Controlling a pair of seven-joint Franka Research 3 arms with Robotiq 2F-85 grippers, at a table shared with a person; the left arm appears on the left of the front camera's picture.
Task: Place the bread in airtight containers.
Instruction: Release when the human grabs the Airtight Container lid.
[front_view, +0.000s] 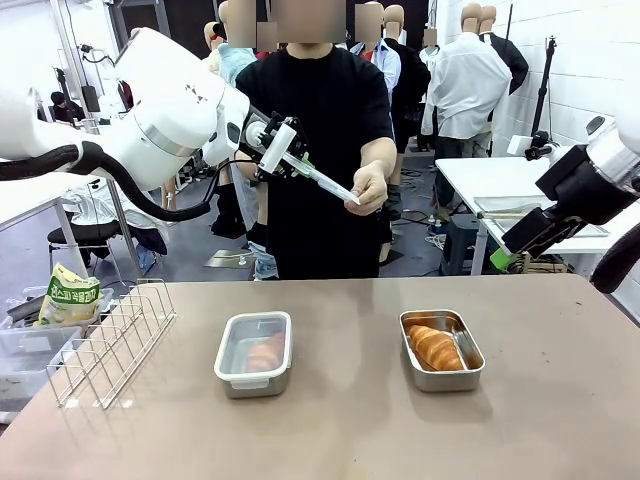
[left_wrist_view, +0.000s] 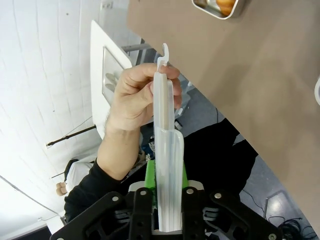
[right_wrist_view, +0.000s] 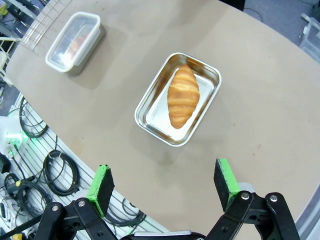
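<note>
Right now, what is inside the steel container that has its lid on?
Through the clear lid of the left container, one golden-brown roll shows, blurred by the plastic. Its underside and the pan floor beneath it are covered, so anything else there cannot be seen.

Bright even light, soft shadows, sharp focus

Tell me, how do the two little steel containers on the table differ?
The left container has its clear white-rimmed lid on; the right container stands open. The roll in the left one shows dimly through the lid; the roll in the right one lies bare. Both are small rectangular steel pans holding one roll.
</note>
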